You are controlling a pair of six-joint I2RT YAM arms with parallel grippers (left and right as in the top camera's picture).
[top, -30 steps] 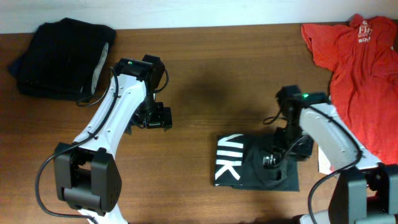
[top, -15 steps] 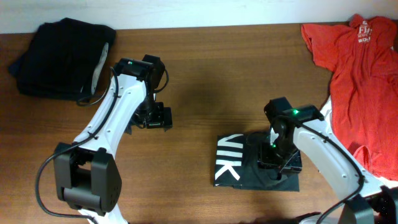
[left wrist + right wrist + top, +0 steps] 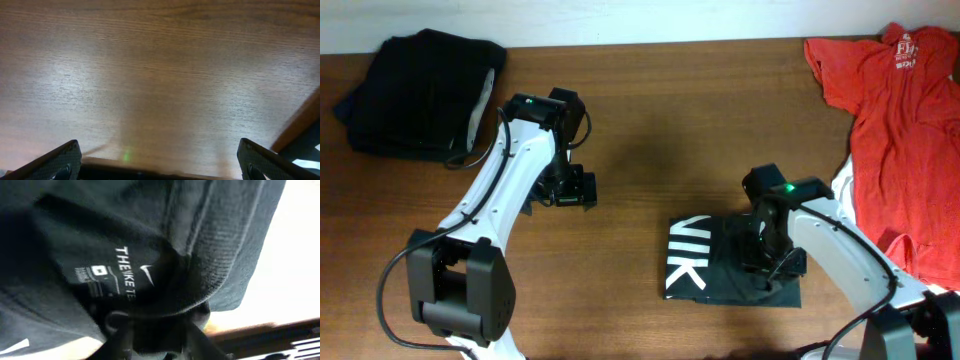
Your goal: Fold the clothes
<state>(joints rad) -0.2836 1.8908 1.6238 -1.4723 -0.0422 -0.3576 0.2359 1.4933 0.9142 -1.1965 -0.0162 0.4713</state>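
Garment in hand: black lettered garment [image 3: 715,272], lying on the near right part of the table [image 3: 670,100] as a compact rectangle. White block letters show along its left edge.

Right gripper [image 3: 772,258] sits low on the right half of that rectangle, over the collar area. In the right wrist view the fabric fills most of the frame. The neck label [image 3: 112,272] is plain to read and a thick ridge of cloth bunches just above the dark, blurred fingers. I cannot tell whether the jaws pinch that ridge or only press on it.

Left gripper [image 3: 566,190] hangs over bare wood left of centre, well apart from any cloth. Its fingertips [image 3: 55,160] sit at opposite edges of the left wrist view, so the claw is spread wide and holds nothing.

Other clothes: black pile [image 3: 420,85] at the far left corner, looking already stacked. Red T-shirt [image 3: 905,130] is spread loose down the right edge, unfolded.

Judgement: the lettered piece is at or near its last fold, and the step in hand is tidying or flattening the collar end. The next move likely calls for a clean release and a straight lift, so the bundle does not drag open. The red shirt would then need both arms.
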